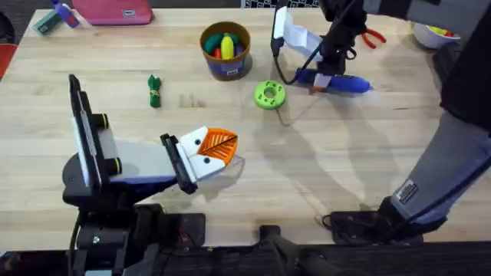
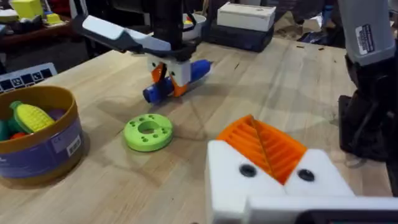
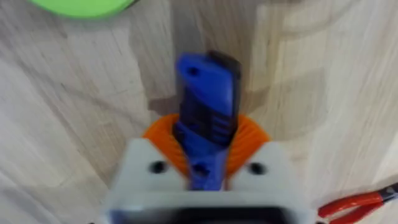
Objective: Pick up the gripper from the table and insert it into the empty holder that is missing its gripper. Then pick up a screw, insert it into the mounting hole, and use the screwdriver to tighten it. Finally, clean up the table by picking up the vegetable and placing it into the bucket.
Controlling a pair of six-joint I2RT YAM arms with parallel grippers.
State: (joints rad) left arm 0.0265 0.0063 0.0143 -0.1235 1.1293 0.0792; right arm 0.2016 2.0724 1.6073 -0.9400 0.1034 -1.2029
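Overhead view: right gripper [image 1: 331, 73] down at upper right of frame, orange ribbed pads pinching the blue pen-shaped plastic screwdriver [image 1: 341, 83], which lies flat on the pale wood-grain table [image 1: 345, 169]. Right wrist view confirms: smooth blue body [image 3: 208, 106] wedged between both pads. Judged stage: screwdriver pickup, so pad fitting probably done, tightening not yet.

Left gripper [image 1: 219, 149] low at lower centre, white blocky fingers with orange ribbed pads pressed together, pinching nothing visible. No bare holder or loose orange wedge identifiable; screw too small to tell.

Cleanup untouched: slim green banded toy vegetable [image 1: 154, 90] on the table at upper left, well apart from the round tan cup-shaped bucket with purple band [image 1: 225, 52] at top centre, already holding bright plastic toys.

Also: lime-green flat disc with holes [image 1: 269, 94] between bucket and screwdriver; glossy red-handled pliers [image 1: 374, 37] at top right.
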